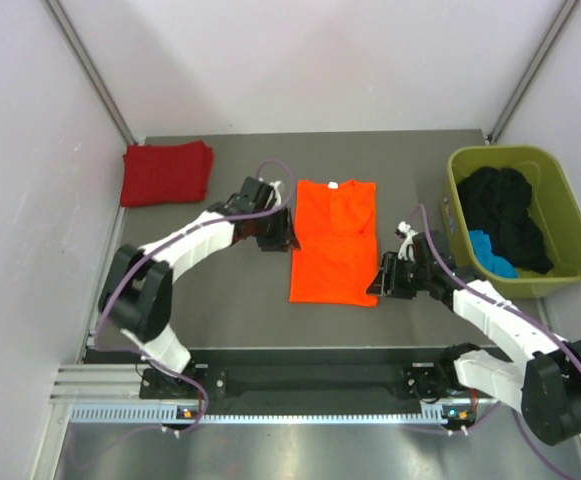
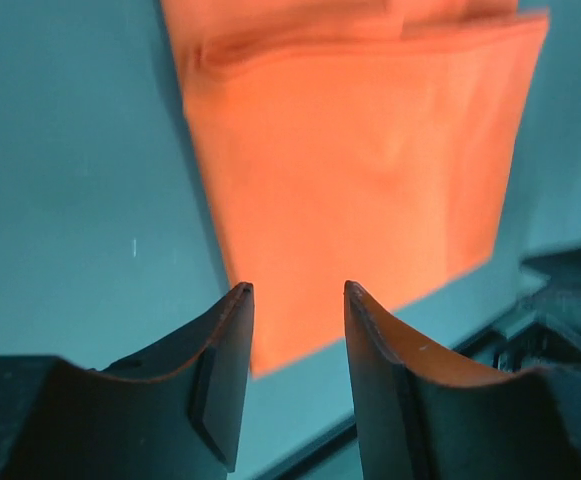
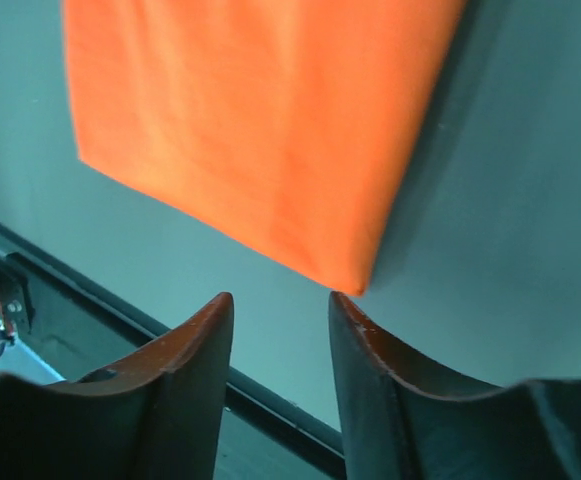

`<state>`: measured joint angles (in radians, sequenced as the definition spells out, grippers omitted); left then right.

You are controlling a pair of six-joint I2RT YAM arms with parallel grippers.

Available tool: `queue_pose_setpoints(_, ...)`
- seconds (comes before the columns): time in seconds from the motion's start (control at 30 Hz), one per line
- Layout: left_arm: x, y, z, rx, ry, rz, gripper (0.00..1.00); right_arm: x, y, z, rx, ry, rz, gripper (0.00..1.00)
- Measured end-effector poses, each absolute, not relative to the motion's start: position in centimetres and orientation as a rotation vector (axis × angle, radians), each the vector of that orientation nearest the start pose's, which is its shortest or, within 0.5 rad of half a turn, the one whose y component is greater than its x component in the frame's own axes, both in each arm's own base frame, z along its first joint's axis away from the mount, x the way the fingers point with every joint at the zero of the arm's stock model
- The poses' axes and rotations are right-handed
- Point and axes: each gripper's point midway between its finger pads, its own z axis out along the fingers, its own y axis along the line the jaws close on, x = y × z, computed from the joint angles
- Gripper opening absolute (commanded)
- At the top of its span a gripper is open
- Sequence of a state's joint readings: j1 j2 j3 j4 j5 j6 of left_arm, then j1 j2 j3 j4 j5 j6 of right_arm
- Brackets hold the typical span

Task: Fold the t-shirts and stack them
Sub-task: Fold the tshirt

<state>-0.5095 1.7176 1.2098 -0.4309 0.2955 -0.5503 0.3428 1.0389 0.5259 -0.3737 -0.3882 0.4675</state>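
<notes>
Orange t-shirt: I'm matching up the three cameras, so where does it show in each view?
Top external: the orange t-shirt lies flat mid-table, collar at the far end.
Left wrist: the orange t-shirt fills the upper middle and right.
Right wrist: the orange t-shirt fills the upper left and middle, one corner pointing down.
Shared landmark: the grey table around it, seen in all three.

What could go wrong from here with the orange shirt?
1. The left gripper and right gripper are open and hold nothing. A pinch at the orange shirt edge might catch only the top layer and open the fold.
2. The grippers are not level with each other across the shirt, so the next fold could skew.
3. The red shirt lies far to the left, and the carry there could loosen the bundle.
</notes>
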Motion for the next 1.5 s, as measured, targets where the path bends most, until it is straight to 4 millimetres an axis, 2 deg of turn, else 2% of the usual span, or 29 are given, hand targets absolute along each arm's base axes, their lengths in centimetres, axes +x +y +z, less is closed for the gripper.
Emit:
queue_pose_setpoints(0.1, 29.6, -25.3, 9.8, 0.075, 2.633, -0.814, 0.48, 20.0, 15.6, 6.4, 0.009, 2.583, 0.777, 0.46)
queue_pose_setpoints(0.3, 23.5, -23.0, 4.0, 0.012, 2.817, -0.791, 0.48, 19.5, 15.0, 4.6, 0.055, 2.640, 0.732, 0.47)
queue_pose_setpoints(0.4, 21.5, -22.7, 2.6, -0.013, 2.872, -0.809, 0.49, 18.8, 14.7, 3.4, 0.075, 2.679, 0.710, 0.46)
queue_pose_setpoints(0.5, 21.2, -23.4, 2.7, 0.000, 2.846, -0.848, 0.49, 18.1, 14.4, 2.3, 0.097, 2.708, 0.699, 0.44)
queue_pose_setpoints(0.77, 20.9, -24.6, 2.8, -0.020, 2.799, -0.965, 0.48, 18.7, 14.6, 2.2, 0.141, 2.690, 0.704, 0.41)
queue_pose_setpoints(1.0, 21.2, -25.4, 2.6, -0.028, 2.790, -1.018, 0.42, 19.4, 15.3, 2.2, 0.165, 2.660, 0.757, 0.39)
queue_pose_setpoints(1.1, 21.2, -25.6, 2.5, -0.028, 2.790, -1.035, 0.31, 19.5, 15.4, 2.2, 0.169, 2.657, 0.763, 0.34)
queue_pose_setpoints(1.13, 21.2, -25.6, 2.3, -0.031, 2.793, -1.036, 0.19, 19.4, 15.4, 2.2, 0.170, 2.657, 0.762, 0.31)
queue_pose_setpoints(1.17, 21.2, -25.6, 2.2, -0.034, 2.795, -1.033, 0.12, 19.4, 15.3, 2.1, 0.176, 2.660, 0.760, 0.28)
queue_pose_setpoints(1.2, 21.2, -25.6, 2.0, -0.039, 2.801, -1.032, 0.04, 19.3, 15.3, 2.0, 0.179, 2.664, 0.759, 0.19)
queue_pose_setpoints(1.23, 21.2, -25.7, 1.8, -0.043, 2.806, -1.036, 0.00, 19.3, 15.3, 1.9, 0.179, 2.666, 0.760, 0.14)
queue_pose_setpoints(1.3, 21.2, -25.9, 1.8, -0.042, 2.805, -1.052, 0.00, 19.1, 15.2, 1.6, 0.193, 2.675, 0.750, 0.00)
queue_pose_setpoints(1.5, 21.2, -25.7, 1.9, -0.065, 2.803, -1.036, 0.00, 19.0, 14.9, 1.5, 0.203, 2.670, 0.733, 0.00)
